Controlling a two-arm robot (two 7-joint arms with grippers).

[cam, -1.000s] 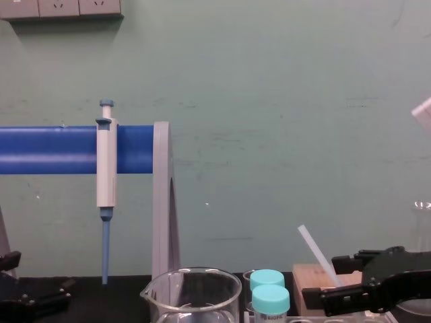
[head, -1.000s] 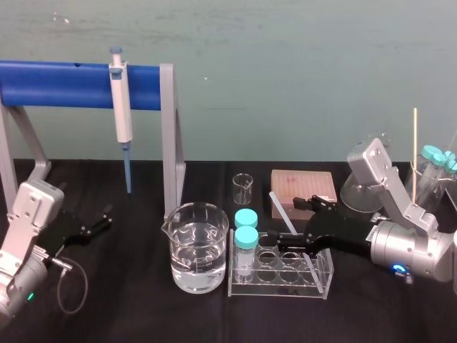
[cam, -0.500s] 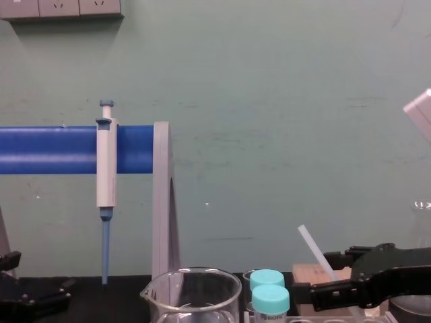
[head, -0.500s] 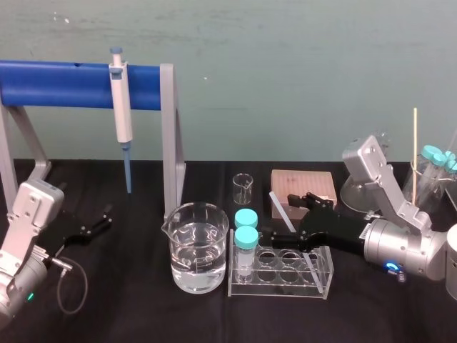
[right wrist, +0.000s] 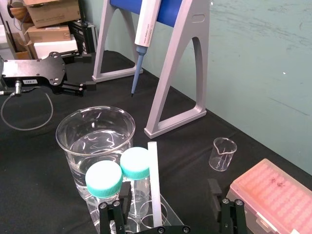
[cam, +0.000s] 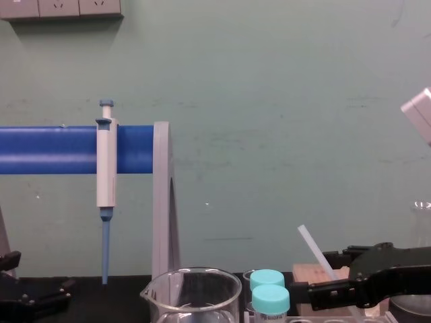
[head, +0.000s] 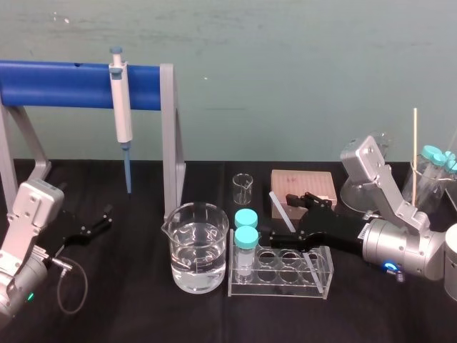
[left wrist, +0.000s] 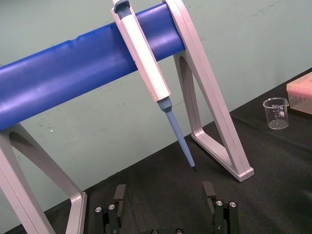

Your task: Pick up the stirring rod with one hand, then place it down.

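The stirring rod (head: 287, 221) is a translucent white stick leaning in the clear tube rack (head: 318, 275), its top tilted toward the back left. It also shows in the right wrist view (right wrist: 154, 183) and the chest view (cam: 315, 250). My right gripper (head: 284, 216) is open, one black finger on each side of the rod, with gaps to it (right wrist: 168, 217). The left gripper (head: 96, 223) rests open at the far left of the table (left wrist: 165, 209), nothing between its fingers.
A beaker of water (head: 198, 246) stands left of the rack, with two teal-capped tubes (head: 245, 229) in the rack's left end. Behind are a small empty beaker (head: 243, 188) and a pink tip box (head: 303, 187). A pipette (head: 121, 107) hangs on the blue stand (head: 64, 84). Glassware (head: 428, 171) crowds the right edge.
My right arm has shifted slightly left, bringing its open fingers closer around the rod. The rod and the left arm have not moved.
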